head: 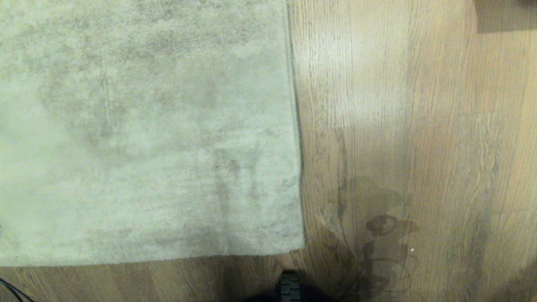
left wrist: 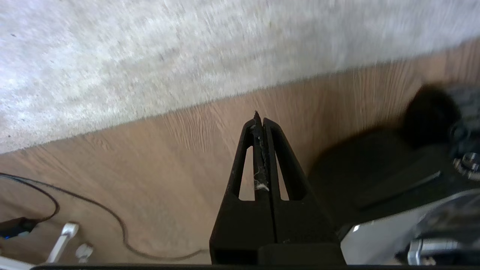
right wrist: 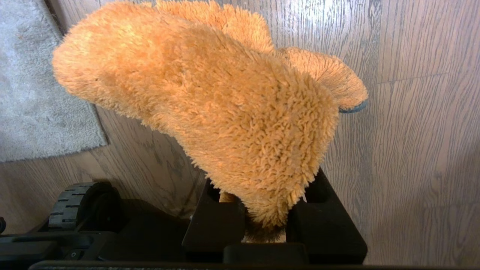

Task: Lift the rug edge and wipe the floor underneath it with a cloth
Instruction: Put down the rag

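1. Nearest the robot: a dark wheel of the base at the bottom middle of the head view, on the floor, with a soft shadow spread over the planks just to its right.
2. Neither arm visible from the head; both grippers seen only from their own wrist cameras.
3. Left gripper: 2 black fingers pressed flat together, nothing between them, pale fluff stuck along the seam; held above bare floor, tips pointing toward the rug edge but apart from it.
4. Beside it on the planks: a thin black cable in a loose curve, plus white plugs near the frame corner.
5. Right gripper: jaws clamped on the cloth, a shaggy orange rag bulging out past the fingers and hiding them, a sliver of teal at its far end; held above the floor, not touching it.
6. Behind the cloth in that view: the rug corner, lying flat.
7. Farther out from the head: rug edge running straight away from the base, corner flat on the wood, near border also down.
8. Farthest: pale mottled pile filling the left, light oak-look planks with a glare patch filling the right.
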